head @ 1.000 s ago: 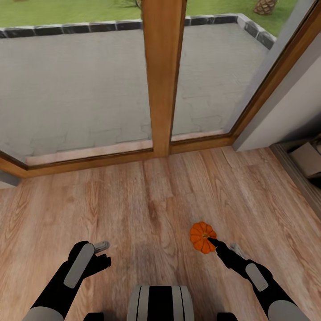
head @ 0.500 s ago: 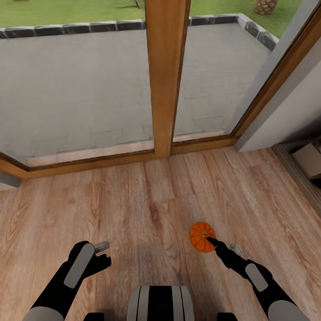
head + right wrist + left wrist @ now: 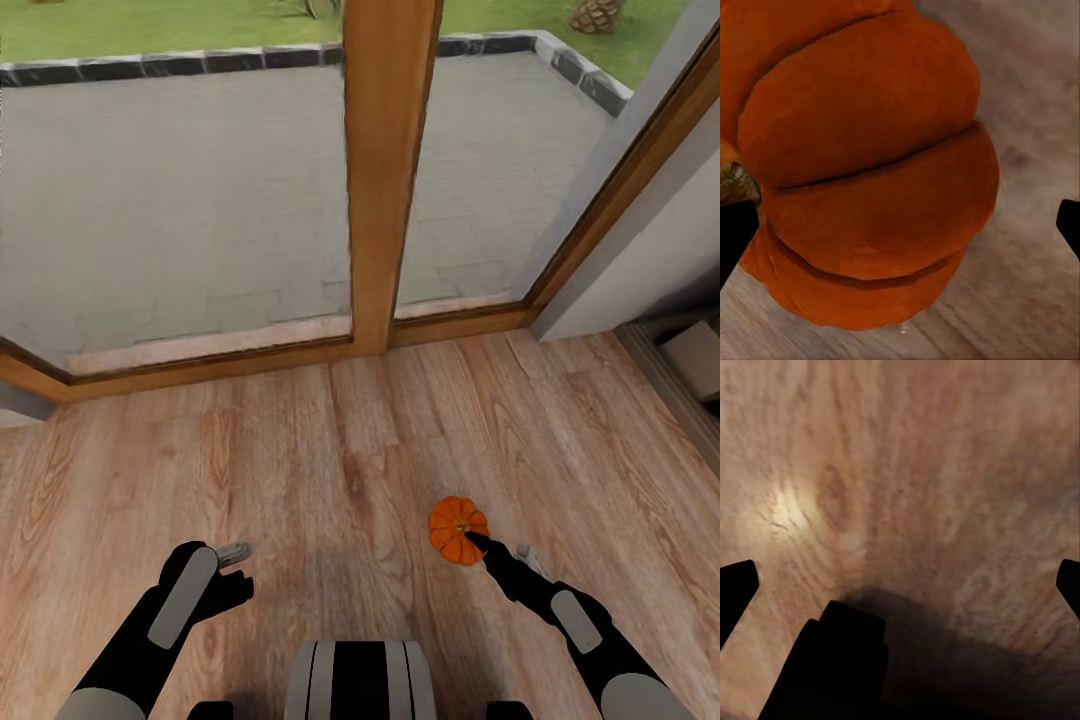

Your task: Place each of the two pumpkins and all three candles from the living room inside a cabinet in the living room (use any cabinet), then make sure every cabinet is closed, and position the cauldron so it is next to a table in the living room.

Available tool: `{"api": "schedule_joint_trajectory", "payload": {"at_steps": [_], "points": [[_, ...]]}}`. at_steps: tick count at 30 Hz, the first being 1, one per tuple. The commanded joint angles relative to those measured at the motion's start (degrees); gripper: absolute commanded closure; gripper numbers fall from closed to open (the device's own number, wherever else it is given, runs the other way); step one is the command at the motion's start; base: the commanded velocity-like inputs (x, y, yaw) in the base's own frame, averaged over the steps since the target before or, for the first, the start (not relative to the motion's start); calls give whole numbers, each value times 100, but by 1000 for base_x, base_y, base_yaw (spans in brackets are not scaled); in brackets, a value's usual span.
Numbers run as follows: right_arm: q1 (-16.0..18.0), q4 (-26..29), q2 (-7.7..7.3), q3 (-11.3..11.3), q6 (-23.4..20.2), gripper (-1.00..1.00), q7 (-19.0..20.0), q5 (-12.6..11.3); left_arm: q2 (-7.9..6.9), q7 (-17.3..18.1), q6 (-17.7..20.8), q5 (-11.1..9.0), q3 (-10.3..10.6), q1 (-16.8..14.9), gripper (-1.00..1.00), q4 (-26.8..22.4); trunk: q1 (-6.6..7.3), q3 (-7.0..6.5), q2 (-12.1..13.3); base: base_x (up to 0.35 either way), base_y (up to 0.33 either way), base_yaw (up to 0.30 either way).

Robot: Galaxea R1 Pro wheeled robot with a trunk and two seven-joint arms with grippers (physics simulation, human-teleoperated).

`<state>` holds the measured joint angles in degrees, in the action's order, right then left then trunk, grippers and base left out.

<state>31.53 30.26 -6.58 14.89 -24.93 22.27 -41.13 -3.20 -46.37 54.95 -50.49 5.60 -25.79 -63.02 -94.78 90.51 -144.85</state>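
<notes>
Orange pumpkin [image 3: 458, 530] sitting on the wooden floor [image 3: 330, 460], forward and to the right of the trunk, well short of the window frame [image 3: 385, 170]. Right tool [image 3: 478, 545] reaching low toward it, dark fingertip touching the pumpkin's near side in the head view. Seen close in the right wrist view: pumpkin [image 3: 862, 165] large and ribbed, stem at one edge, lying between the two black fingertips [image 3: 735, 232] at opposite edges, spread wide apart. Right tool released, jaws wide, nothing clamped; contact on the far finger cannot be told.

Left tool [image 3: 232, 560] hanging low over bare floor on the left, well apart from the pumpkin. In the left wrist view, wood grain below, black fingertips [image 3: 736, 585] at opposite edges, spread wide, with a dark shadow on the boards. Left tool released, holding nothing.

Beyond the glass: grey paving [image 3: 180, 200], a dark stone kerb and grass. At far right, part of a pale box [image 3: 695, 355] beside a grey wall [image 3: 650, 240].
</notes>
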Motion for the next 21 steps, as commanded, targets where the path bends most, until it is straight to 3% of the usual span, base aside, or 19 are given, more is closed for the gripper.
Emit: {"api": "schedule_joint_trajectory", "payload": {"at_steps": [1, 16, 21], "points": [[0, -12, 8, 21, -21, -100, -134, 122, -5, -57, -1, -58, 25, -5, -100, 0, -1, 3, -1, 0, 273, 0], [1, -12, 8, 17, -16, -100, -130, 124, -5, -59, -2, -58, 29, -5, -100, 0, -1, 3, -1, 0, 37, 0], [-6, -5, 8, 7, 190, -100, -127, 146, -5, -62, -2, -58, 29, -5, -100, 0, -1, 3, -1, 36, 0, 0]]}}
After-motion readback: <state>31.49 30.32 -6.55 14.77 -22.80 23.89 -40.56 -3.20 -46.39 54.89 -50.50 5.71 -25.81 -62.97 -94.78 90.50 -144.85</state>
